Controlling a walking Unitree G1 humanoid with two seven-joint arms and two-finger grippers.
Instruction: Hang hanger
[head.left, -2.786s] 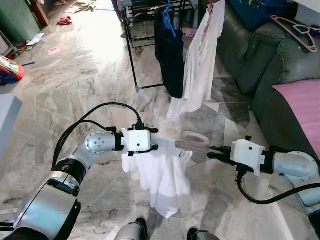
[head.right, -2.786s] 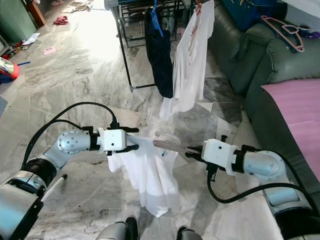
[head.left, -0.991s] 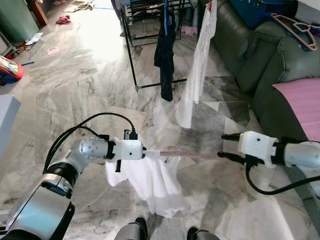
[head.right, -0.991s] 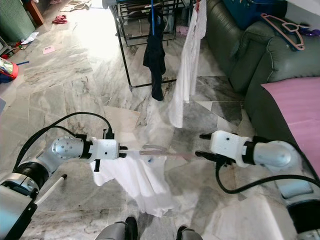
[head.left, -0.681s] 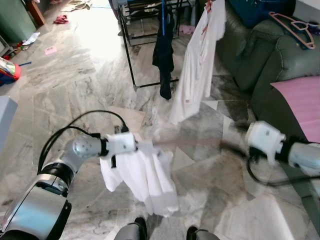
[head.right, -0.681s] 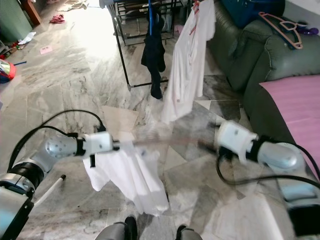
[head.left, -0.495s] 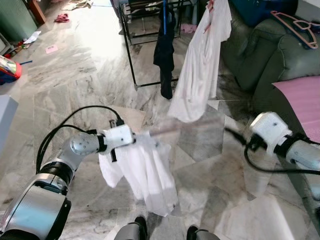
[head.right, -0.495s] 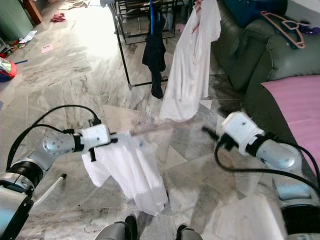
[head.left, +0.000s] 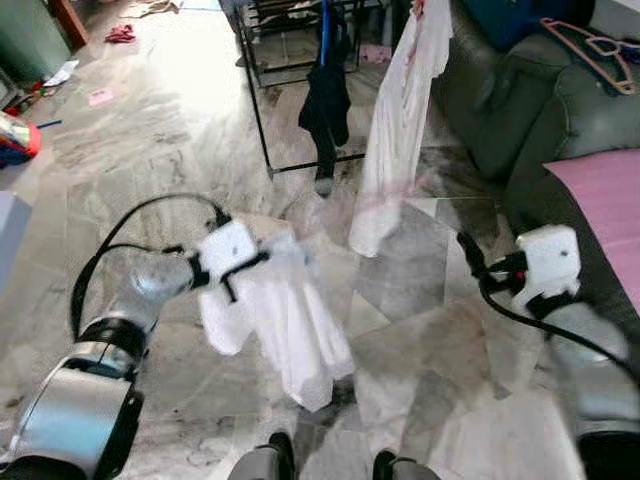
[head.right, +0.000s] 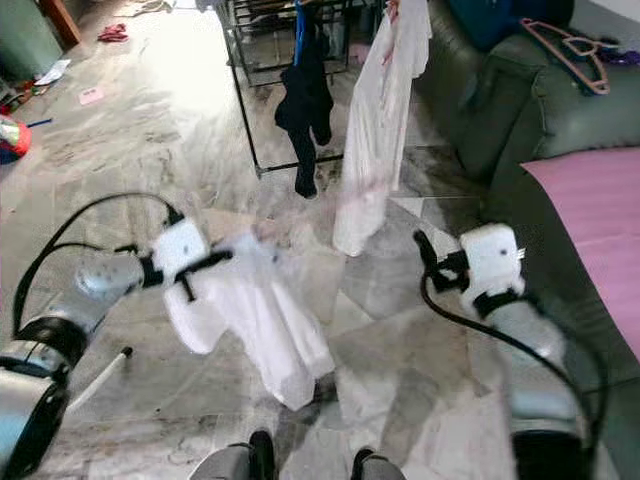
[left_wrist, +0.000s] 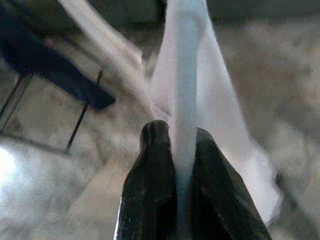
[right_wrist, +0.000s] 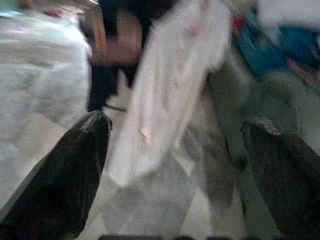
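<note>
A white shirt (head.left: 285, 320) hangs in the air from its top edge, with my left gripper (head.left: 258, 260) shut on it. The left wrist view has both black fingers (left_wrist: 152, 170) pinching a fold of that white shirt (left_wrist: 187, 75). A faint pinkish blur at the shirt's collar (head.right: 290, 235) may be the hanger; motion blur hides its shape. My right gripper (head.left: 468, 252) is out to the right, apart from the shirt. Its fingers (right_wrist: 75, 165) stand wide open with nothing between them.
A black drying rack (head.left: 262, 110) stands ahead with a dark garment (head.left: 327, 95) and a long white shirt (head.left: 400, 130) hanging on it. A green sofa (head.left: 510, 110) lines the right side, with pink hangers (head.left: 590, 45) on its back and a pink cloth (head.left: 605, 195).
My right gripper let go of the hanger's end and drew back to the right, now open. My left gripper moved the shirt leftward.
</note>
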